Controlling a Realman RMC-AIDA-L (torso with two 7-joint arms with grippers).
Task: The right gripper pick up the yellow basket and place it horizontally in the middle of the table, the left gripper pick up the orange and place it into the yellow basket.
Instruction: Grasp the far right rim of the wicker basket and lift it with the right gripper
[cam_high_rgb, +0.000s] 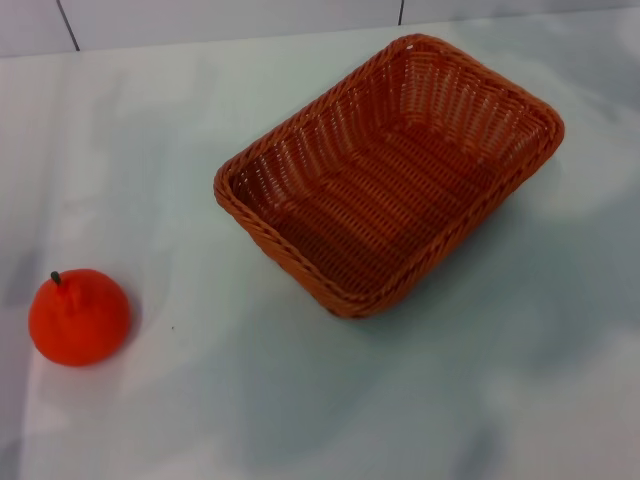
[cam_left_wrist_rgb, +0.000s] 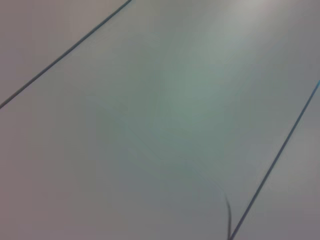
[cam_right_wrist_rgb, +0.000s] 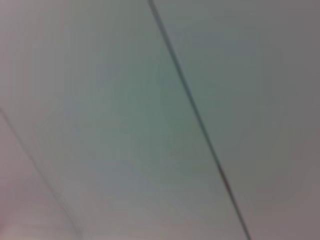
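The yellow basket (cam_high_rgb: 390, 175), a large orange-brown woven wicker basket, lies empty on the white table (cam_high_rgb: 300, 400) in the head view, right of centre and turned diagonally. The orange (cam_high_rgb: 79, 317), round with a small dark stem, sits on the table near the left edge, well apart from the basket. Neither gripper nor any arm shows in the head view. Both wrist views show only a pale flat surface crossed by thin dark lines, with no fingers, basket or orange.
A tiled wall (cam_high_rgb: 200, 20) with dark seams runs along the table's far edge. Bare table surface lies in front of the basket and between the basket and the orange.
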